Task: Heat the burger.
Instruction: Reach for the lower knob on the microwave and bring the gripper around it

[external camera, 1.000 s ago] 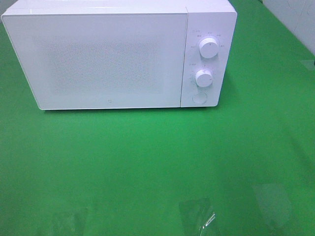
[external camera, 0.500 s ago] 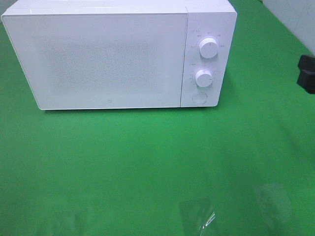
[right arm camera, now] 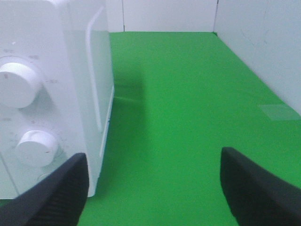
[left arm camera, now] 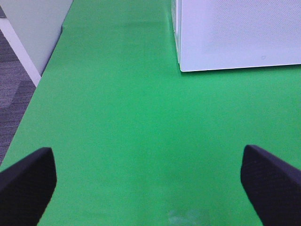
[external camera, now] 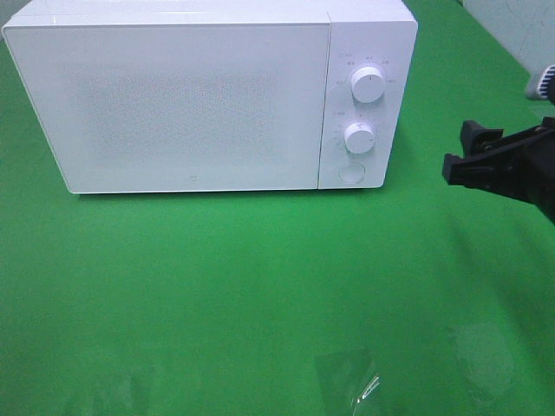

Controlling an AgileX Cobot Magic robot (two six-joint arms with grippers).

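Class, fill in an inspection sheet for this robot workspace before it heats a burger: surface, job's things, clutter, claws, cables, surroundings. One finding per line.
Surface: flat green table cover, smooth.
Job's things: white box-shaped microwave oven, door shut, two round white knobs on its panel; burger: nothing seen.
Clutter: clear shiny tape-like patches near the front edge.
Claws: left claw open, empty, over the cover; right claw open, empty, beside the microwave's knob end, not touching it.
Cables: nothing seen.
Surroundings: white wall panels; grey carpeted floor.
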